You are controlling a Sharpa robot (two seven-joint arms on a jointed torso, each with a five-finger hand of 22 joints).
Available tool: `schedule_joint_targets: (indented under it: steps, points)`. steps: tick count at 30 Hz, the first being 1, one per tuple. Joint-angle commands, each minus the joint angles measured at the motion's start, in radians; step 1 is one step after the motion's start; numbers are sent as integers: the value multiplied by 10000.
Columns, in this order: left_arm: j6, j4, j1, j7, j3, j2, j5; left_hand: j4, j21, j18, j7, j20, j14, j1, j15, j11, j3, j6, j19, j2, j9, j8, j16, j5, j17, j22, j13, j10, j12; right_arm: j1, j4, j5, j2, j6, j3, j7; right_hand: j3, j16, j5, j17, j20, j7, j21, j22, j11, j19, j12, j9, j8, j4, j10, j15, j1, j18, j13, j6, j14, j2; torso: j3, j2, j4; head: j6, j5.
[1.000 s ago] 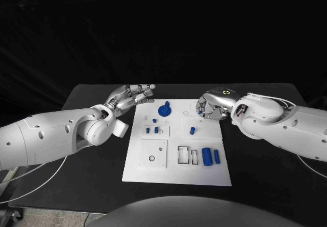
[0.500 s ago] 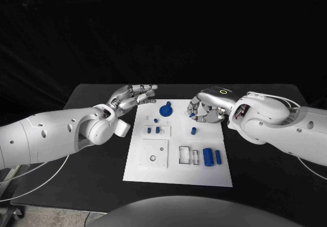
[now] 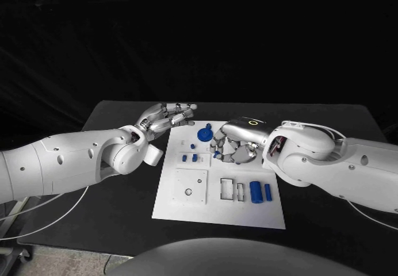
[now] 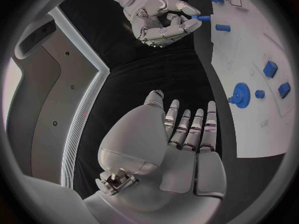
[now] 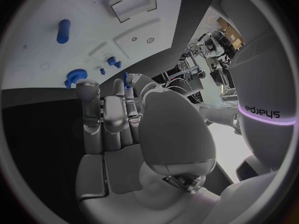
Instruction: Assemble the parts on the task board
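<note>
The white board [image 3: 217, 198] lies in the middle of the black table [image 3: 332, 218]. The right hand [image 3: 234, 142] hangs over the board's far half, fingers curled down; the left wrist view shows a small blue peg [image 4: 203, 18] pinched at its fingertips [image 4: 184, 21]. The left hand [image 3: 166, 118] hovers over the table just beside the board's far left corner, holding nothing, its fingers [image 4: 187, 127] straight, close together and slightly raised.

On the board, a blue gear [image 3: 202, 135] sits near the far edge, between the two hands. Just nearer, two small blue blocks [image 3: 189, 157] stand side by side, with a smaller blue stud [image 3: 193, 146] between them and the gear. A square white plate [image 3: 189, 187] with a small hole lies on the near left part. To its right come rectangular slots [image 3: 225, 188], then two blue cylinders [image 3: 260, 191] lying side by side, the left one thicker.
</note>
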Motion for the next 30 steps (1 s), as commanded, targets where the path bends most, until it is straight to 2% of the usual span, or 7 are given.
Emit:
schedule_joint_targets:
  steps: [1, 4, 8, 10, 21, 24, 30]
  points:
    - [197, 10, -4, 68, 4, 47, -66, -7, 25, -113, 0, 10, 10, 118, -22, -2, 58, 46, 86, 12, 13, 60, 34, 61, -11, -13, 9, 91, 35, -173, -242, 113, 246, 411, 1, -137, 86, -53, 53, -36, 77, 23, -68, 743, 8, -23, -81, -79, -88, -19, 70, 75, -18, 183, -27, -88, -8, 57, -12, -10, 2, 2, -12]
    - [212, 34, -5, 65, 3, 49, -68, -8, 25, -114, 9, 9, 17, 125, -21, 7, 63, 54, 87, 20, 13, 64, 41, 63, -10, -17, 10, 101, 42, -329, -439, 85, 474, 493, 1, -143, 121, -66, 65, -52, 81, 35, -83, 739, 15, -29, -109, -139, -150, -28, 77, 79, -12, 187, -52, -89, -13, 50, 2, 9, 10, 2, 27]
    - [158, 26, -6, 55, 2, 53, -70, -9, 25, -114, 14, 9, 21, 128, -21, 13, 66, 58, 88, 25, 13, 66, 45, 64, -10, -20, 11, 106, 46, -517, -757, -117, 869, 576, 2, -186, 190, -84, 142, -73, 88, 54, -108, 735, 30, -44, -164, -247, -249, -66, 86, 88, 16, 194, -97, -59, -22, 32, 11, 5, -19, 2, 100]
    - [84, 8, -7, 58, 2, 75, -71, -10, 25, -115, 21, 9, 25, 134, -19, 19, 71, 87, 89, 32, 16, 72, 51, 66, -10, -23, 11, 111, 49, -627, -972, -263, 1148, 708, 2, -240, 229, -138, 205, -125, 94, 74, -177, 721, 47, -73, -207, -322, -322, -91, 75, 98, 23, 205, -130, -50, -48, 9, 13, 10, 4, 2, 86]
    - [21, 50, -11, 51, 1, 93, -71, -6, 34, -113, 54, 7, 62, 166, 10, 58, 106, 209, 113, 87, 26, 108, 93, 87, -6, -43, 23, 198, 128, -1009, -1617, -958, 2098, 1114, 5, -466, 325, -307, 300, -278, 109, 115, -475, 663, 85, -202, -299, -482, -471, -178, 48, 125, 69, 249, -196, -19, -144, -16, 8, 35, -1, 2, 263]
    - [29, 71, -11, 63, 1, 90, -71, -7, 37, -112, 56, 7, 79, 175, 14, 64, 115, 247, 119, 99, 29, 118, 108, 90, -4, -47, 26, 223, 149, -1102, -1733, -1194, 2245, 1159, 5, -514, 332, -327, 311, -296, 110, 117, -487, 661, 86, -211, -302, -492, -477, -189, 53, 126, 75, 251, -200, -4, -155, -19, 0, 37, 11, 2, 267]
    - [71, 56, -11, 34, 3, 111, -71, -9, 40, -111, 58, 7, 81, 186, 15, 69, 123, 262, 126, 109, 30, 124, 113, 88, -4, -50, 32, 259, 183, -1272, -1982, -1394, 2503, 1200, 7, -535, 325, -357, 294, -323, 115, 120, -533, 652, 89, -234, -305, -510, -487, -194, 69, 132, 57, 256, -206, 25, -173, -33, 7, 36, 13, 2, 251]
